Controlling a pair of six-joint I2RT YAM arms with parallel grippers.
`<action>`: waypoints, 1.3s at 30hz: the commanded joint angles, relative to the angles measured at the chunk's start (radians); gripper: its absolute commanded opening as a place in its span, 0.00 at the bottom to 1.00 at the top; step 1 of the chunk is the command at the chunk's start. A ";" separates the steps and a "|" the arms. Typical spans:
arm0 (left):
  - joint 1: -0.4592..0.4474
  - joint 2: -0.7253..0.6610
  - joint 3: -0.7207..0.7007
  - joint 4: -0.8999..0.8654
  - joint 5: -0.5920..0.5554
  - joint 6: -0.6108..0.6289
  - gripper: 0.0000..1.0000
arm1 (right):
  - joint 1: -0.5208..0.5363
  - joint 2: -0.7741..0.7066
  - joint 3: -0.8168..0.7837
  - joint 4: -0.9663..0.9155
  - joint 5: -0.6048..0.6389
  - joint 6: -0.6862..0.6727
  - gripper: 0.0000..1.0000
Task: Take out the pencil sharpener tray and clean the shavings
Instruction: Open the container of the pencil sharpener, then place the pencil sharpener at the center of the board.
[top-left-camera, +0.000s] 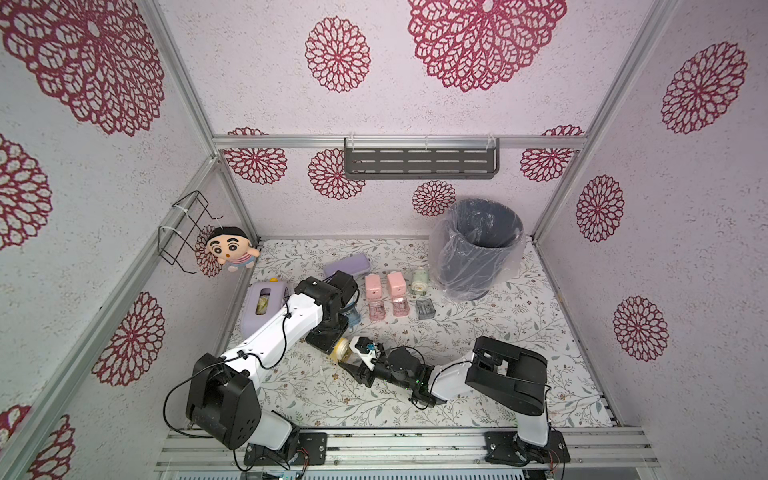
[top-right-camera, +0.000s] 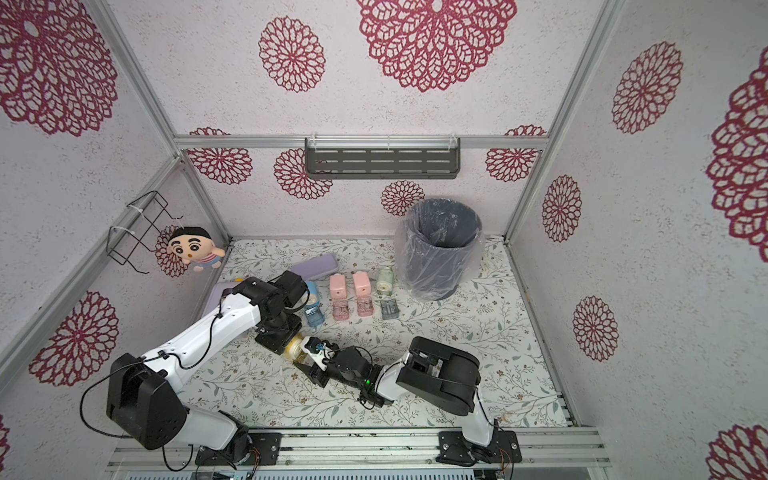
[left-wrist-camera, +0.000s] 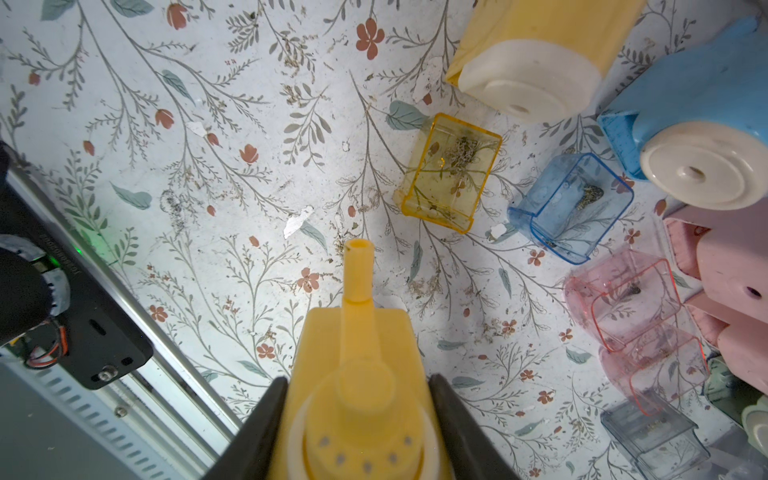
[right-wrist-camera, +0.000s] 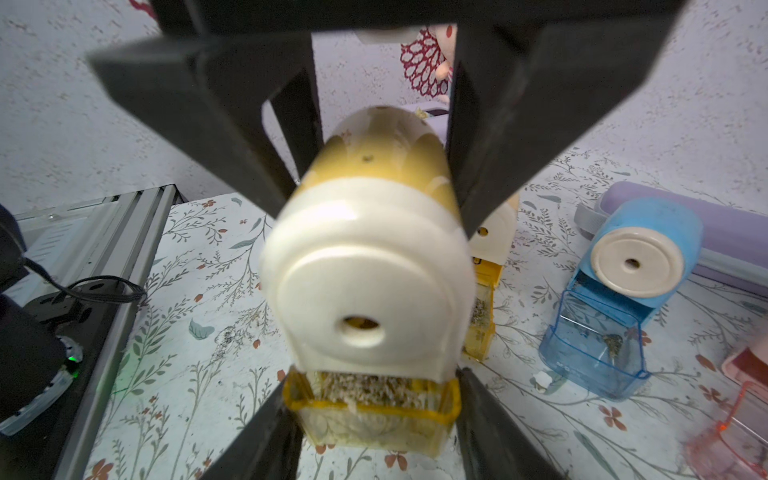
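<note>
Left pincer (left-wrist-camera: 359, 382) had the yellow sharpener (right-wrist-camera: 365, 257) clamped above the table (right-wrist-camera: 208, 332), right pincer (right-wrist-camera: 374, 382) was closing on the tray (right-wrist-camera: 374, 419) at its base, full of shavings (right-wrist-camera: 365, 390), so a jerky or tilted pull could've dumped them everywhere.

Both top views are bright and evenly lit from above, with only faint, soft shadows on the tablecloth (top-left-camera: 498, 332). The clear bin liner (top-left-camera: 444, 257) carries a dull sheen. The wide lens stretches the wall pattern (top-left-camera: 83, 62) toward the edges. In the left wrist view the tablecloth is sharp, apart from 1 washed-out pale patch, while the yellow sharpener (left-wrist-camera: 357, 374) close to the lens is soft. In the right wrist view the sharpener is blurred and the background is clearer.
</note>
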 joint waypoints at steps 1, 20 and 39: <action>0.006 0.005 0.021 -0.028 -0.006 0.011 0.26 | -0.014 0.003 0.022 0.014 0.009 0.003 0.57; 0.011 -0.022 -0.031 -0.024 -0.122 -0.009 0.26 | -0.014 -0.085 -0.101 0.050 -0.018 -0.006 0.42; 0.098 -0.185 -0.319 0.226 -0.160 0.069 0.30 | -0.012 -0.100 -0.169 0.077 -0.009 0.026 0.41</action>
